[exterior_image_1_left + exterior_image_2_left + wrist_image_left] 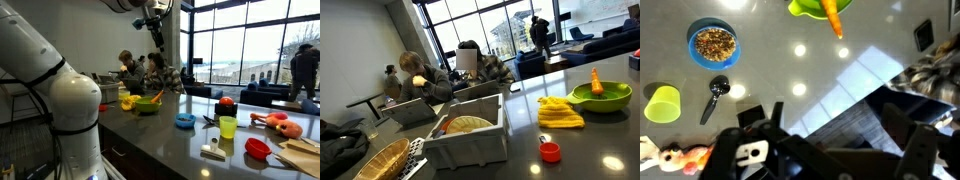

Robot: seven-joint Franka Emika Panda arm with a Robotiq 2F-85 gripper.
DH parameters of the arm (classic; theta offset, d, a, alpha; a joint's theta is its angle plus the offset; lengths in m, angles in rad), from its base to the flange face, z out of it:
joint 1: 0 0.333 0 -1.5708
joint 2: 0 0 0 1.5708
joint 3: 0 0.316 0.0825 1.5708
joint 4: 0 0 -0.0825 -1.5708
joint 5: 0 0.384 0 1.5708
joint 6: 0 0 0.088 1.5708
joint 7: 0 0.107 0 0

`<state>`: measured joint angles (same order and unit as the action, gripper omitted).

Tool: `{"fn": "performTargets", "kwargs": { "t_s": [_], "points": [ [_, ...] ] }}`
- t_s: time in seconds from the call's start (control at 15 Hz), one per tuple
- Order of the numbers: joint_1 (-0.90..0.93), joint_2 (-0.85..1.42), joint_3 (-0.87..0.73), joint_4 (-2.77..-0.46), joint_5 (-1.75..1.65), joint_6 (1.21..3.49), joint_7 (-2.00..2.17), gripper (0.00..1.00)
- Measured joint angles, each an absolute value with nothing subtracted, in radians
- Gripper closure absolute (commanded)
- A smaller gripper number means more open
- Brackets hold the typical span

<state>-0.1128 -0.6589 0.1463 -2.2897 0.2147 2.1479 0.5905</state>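
A: Where's the spoon [714,98]?
B: Left part of the wrist view, flat on the desk [800,70], right of the green cup [662,102] and just below the blue bowl [713,44]. Its scoop end points up-frame and its handle runs down, slightly left.
A: And the gripper [840,140]?
B: Lower middle, spread wide, holding nothing. I'd set its jaws across the handle and come straight down.

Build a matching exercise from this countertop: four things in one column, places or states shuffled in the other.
1 blue round bowl
2 lime-yellow plastic cup
3 orange carrot
4 black long-handled scoop

A rests in a green bowl
B holds brown grains
C at the wrist view's left edge
D lies flat on the grey countertop

Pairs: 1-B, 2-C, 3-A, 4-D
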Motion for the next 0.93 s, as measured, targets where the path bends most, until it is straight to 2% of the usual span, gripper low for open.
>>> {"fn": "performTargets", "kwargs": {
  "t_s": [0.47,0.93],
  "points": [
    [-0.234,-0.512,0.153,-2.152,0.124,2.321,0.886,0.0],
    [-0.342,-0.288,0.165,-2.059,-0.211,2.398,1.331,0.0]
  ]
}}
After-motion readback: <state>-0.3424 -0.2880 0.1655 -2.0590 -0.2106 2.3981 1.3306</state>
